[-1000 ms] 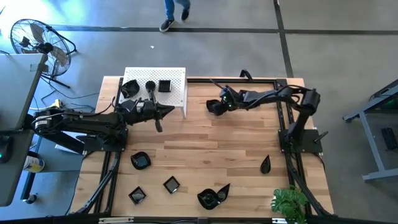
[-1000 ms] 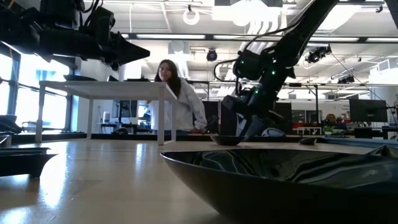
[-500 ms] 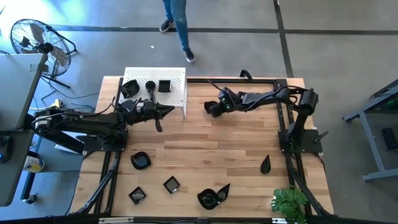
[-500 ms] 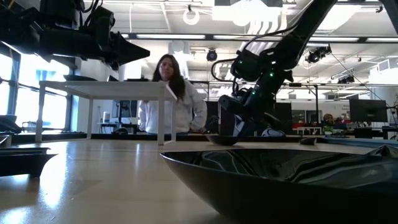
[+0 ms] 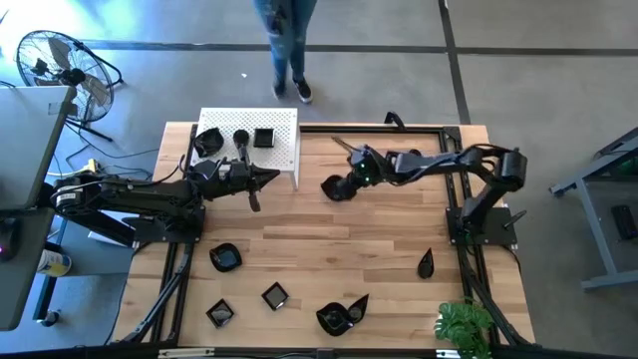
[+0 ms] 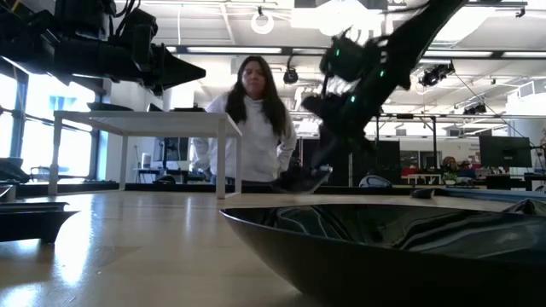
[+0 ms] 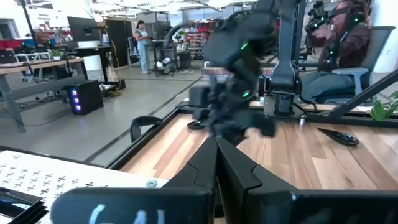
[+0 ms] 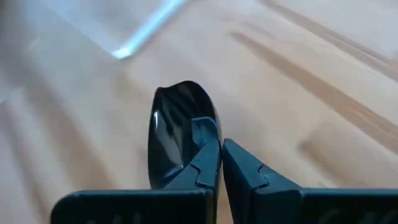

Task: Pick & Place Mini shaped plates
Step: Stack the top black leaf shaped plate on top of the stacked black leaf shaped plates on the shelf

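Black glossy mini plate [image 5: 335,186] pinched by its rim in my right gripper [image 5: 346,182], lifted off the tabletop near the far edge, beside the white stand [image 5: 279,125]; left gripper [image 5: 269,178] clenched, empty.

The high camera looks straight down on the whole bench [image 5: 379,239]. The low camera sits at bench height, very near one black dish [image 6: 384,247], facing the room. Each wrist camera looks forward past its own hand; both high and low views share the right hand [image 5: 344,184].
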